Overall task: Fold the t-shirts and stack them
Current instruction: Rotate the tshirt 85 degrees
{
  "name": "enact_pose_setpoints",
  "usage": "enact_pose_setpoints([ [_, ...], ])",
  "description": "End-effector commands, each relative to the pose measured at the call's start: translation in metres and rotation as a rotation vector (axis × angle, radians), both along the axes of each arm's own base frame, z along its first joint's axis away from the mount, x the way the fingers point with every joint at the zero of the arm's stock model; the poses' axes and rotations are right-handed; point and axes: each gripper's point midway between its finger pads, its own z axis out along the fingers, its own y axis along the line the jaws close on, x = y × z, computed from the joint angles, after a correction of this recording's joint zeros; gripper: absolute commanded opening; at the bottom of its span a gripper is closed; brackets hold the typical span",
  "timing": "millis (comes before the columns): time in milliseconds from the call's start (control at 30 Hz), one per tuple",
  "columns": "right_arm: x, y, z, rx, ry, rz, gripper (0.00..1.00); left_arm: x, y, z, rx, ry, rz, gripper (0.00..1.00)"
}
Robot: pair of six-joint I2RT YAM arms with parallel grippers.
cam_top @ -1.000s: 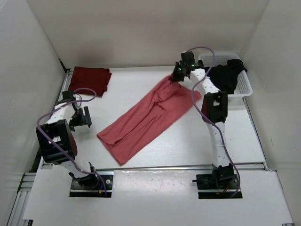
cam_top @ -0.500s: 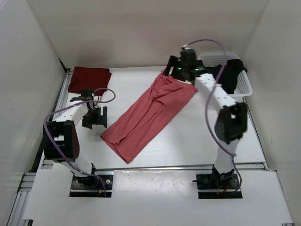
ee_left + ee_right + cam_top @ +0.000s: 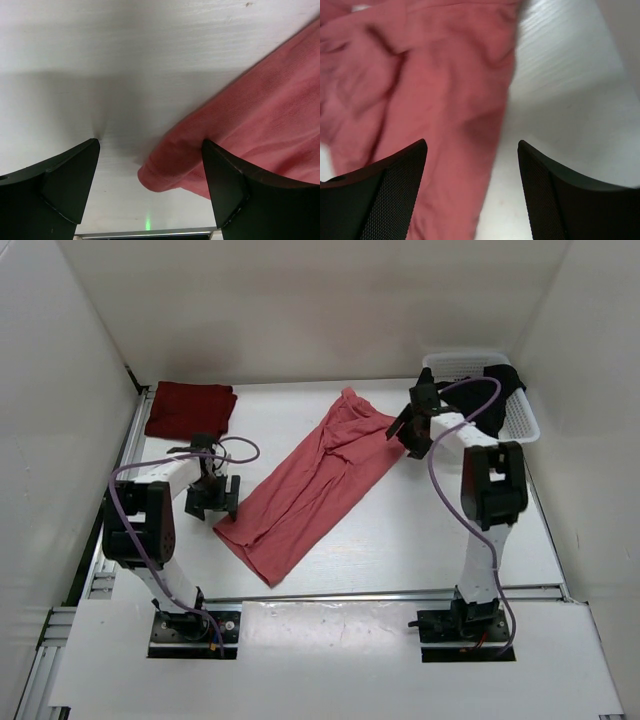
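Matt, finely knit cloth salmon t-shirt (image 3: 270,110)

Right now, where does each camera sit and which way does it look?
Top external: above, behind the arms, facing down at the table; both arms show.
Left wrist: above the left gripper, facing down at the pink t-shirt's corner; open fingers show.
Right wrist: above the right gripper, open fingers too; shares that shirt, its other end.

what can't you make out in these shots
- black t-shirt: seen in the top view only, bunched up in the basket and partly covered by the right arm and its cable.
- salmon t-shirt: blurred in the right wrist view. The left wrist view shows one corner, and the rest is cut off by the frame edge.
- maroon t-shirt: too small in the top view to count its folds.
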Motion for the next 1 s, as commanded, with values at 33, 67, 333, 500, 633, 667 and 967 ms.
enact_pose_setpoints([
  [33,0.034,-0.014,-0.010,-0.026,0.016,-0.173,0.77,0.007,-0.002,0.000,0.009,-0.019,-0.009,0.94],
  [67,0.036,-0.013,-0.017,-0.025,0.032,-0.182,0.75,0.007,-0.002,0.000,0.009,-0.020,-0.009,0.94],
  [333,0.066,0.005,-0.047,0.029,0.123,-0.135,0.42,-0.013,-0.001,0.004,0.021,-0.029,-0.016,0.96],
  [500,0.115,0.054,-0.037,0.138,-0.026,0.061,0.09,-0.030,-0.001,-0.001,0.015,-0.005,-0.018,0.96],
  [633,0.173,0.121,0.032,0.289,-0.359,0.261,0.21,-0.037,-0.012,-0.003,-0.017,0.007,-0.047,0.96],
  [667,0.181,0.137,0.040,0.320,-0.424,0.290,0.37,-0.041,-0.016,-0.004,-0.025,0.011,-0.058,0.96],
  [967,0.097,0.119,0.079,0.167,-0.381,0.334,0.94,-0.060,-0.020,-0.001,-0.036,-0.008,-0.083,0.97],
])
